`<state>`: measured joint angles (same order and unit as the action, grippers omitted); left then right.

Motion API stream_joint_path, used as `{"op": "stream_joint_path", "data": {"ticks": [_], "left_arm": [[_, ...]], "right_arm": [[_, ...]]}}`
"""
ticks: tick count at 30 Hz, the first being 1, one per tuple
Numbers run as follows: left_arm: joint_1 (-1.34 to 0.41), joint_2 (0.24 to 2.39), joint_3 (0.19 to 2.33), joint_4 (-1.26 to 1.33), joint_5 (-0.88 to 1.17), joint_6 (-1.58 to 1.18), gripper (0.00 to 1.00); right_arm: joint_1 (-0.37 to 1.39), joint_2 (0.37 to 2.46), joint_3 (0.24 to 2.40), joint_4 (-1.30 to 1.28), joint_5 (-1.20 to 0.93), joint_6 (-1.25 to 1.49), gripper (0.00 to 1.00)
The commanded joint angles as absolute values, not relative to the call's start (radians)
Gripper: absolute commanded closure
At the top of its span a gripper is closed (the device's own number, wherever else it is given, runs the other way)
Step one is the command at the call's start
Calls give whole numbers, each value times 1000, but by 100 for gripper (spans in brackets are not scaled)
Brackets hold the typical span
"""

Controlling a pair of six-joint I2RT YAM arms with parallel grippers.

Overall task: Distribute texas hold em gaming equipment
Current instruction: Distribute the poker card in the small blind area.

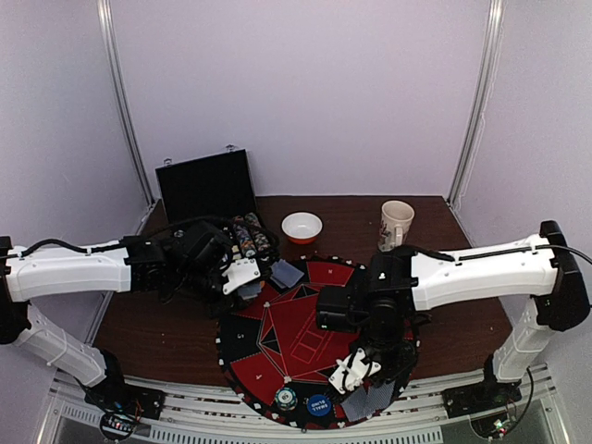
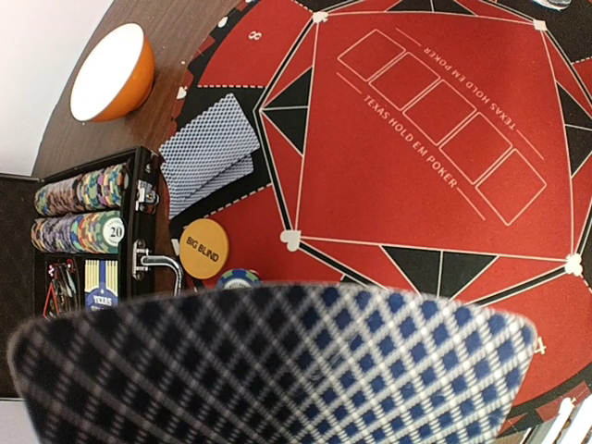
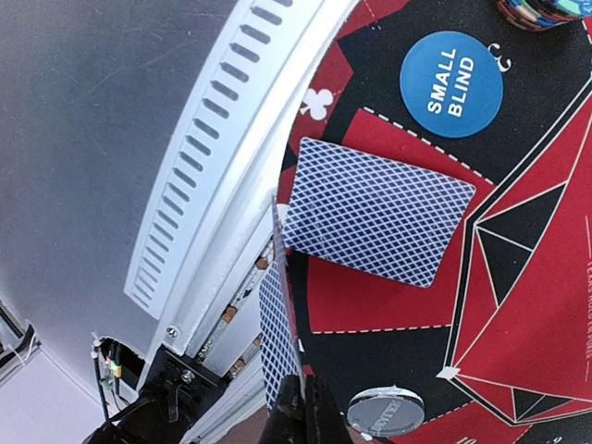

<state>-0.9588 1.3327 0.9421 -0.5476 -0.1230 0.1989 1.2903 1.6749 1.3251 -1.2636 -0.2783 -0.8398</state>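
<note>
Slippage is the main worry: the right gripper [image 3: 296,407] is pinched tight on only the short end of a card [image 3: 274,324]. That card stands on edge with its patterned back turned outward from the mat [image 3: 518,305]. Its long axis runs straight out from the fingers toward a flat card [image 3: 377,211], which lies back-up just inside the mat's near rim, close to the blue disc [image 3: 451,84]. The held card hangs right over that rim. Let go while upright, I judge it could topple off the mat, land face-up, or knock the flat card askew. The flat card's long axis runs roughly inward from the rim, slightly skewed. Over the mat's far left rim, another card [image 2: 277,370] fills the view below the left gripper [image 1: 242,276] and hides its fingers, so I cannot tell whether they clamp it.
</note>
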Motion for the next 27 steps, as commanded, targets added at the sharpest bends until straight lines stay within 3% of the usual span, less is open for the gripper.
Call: {"op": "stream_joint_path", "data": {"ticks": [1,27], "left_arm": [[-951,1312,934,-514,-127,190,55],[-950,1310,925,-512,-130,190,55]], "right_arm": [[1297,1743,1357,-1274,-219,-879,100],[1282,1941,1350,-1106,-169,-850,100]]}}
